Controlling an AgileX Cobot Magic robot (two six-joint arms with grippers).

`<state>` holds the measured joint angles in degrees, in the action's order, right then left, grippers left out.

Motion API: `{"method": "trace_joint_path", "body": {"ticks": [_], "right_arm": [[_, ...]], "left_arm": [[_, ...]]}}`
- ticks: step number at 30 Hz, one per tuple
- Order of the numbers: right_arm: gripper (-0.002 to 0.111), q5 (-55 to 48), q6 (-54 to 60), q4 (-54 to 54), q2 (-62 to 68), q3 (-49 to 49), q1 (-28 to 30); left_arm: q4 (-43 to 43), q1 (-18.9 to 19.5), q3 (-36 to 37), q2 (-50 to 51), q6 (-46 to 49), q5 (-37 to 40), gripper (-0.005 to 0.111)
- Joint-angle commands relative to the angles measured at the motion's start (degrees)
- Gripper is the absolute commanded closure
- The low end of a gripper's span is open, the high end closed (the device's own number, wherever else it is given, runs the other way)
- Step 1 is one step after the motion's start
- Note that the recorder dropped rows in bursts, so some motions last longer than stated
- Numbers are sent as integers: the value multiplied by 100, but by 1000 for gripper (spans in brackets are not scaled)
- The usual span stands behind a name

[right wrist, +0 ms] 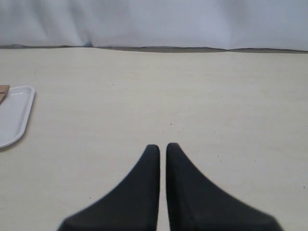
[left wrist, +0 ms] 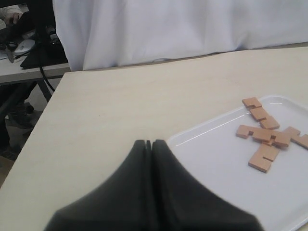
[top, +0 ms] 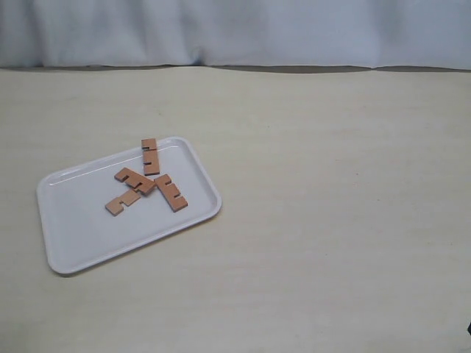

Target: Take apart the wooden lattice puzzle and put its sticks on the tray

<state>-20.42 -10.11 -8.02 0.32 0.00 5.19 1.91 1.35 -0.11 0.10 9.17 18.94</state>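
The white tray (top: 81,235) lies left of centre on the table in the exterior view. No interlocked lattice puzzle shows. Its reddish-brown notched sticks lie loose on the tray: one (top: 150,156) reaches the far rim, one (top: 134,180) partly overlaps its neighbour (top: 171,193), and one (top: 122,202) lies nearer the front. The left wrist view shows the same sticks (left wrist: 263,158) on the tray (left wrist: 221,163). My left gripper (left wrist: 149,143) is shut and empty, held back above the table. My right gripper (right wrist: 162,147) is shut and empty over bare table, far from the tray (right wrist: 14,115).
A pale wooden table (top: 331,220) stretches to the right of the tray, with a white curtain (top: 235,29) behind it. Past the table's edge in the left wrist view, another desk with dark clutter and cables (left wrist: 33,48) is visible. Neither arm shows in the exterior view.
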Motion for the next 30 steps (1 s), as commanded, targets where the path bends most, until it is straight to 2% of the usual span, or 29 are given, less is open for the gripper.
{"method": "trace_joint_path", "body": {"ticks": [1, 9, 30], "right_arm": [[104, 40, 27, -15, -32, 0, 30], [104, 55, 27, 444, -32, 0, 30], [104, 51, 27, 456, -32, 0, 18]], "left_arm": [[30, -11, 11, -10, -3, -39, 107], [8, -11, 11, -10, -3, -54, 107], [8, -11, 11, -10, -3, -54, 107]]}}
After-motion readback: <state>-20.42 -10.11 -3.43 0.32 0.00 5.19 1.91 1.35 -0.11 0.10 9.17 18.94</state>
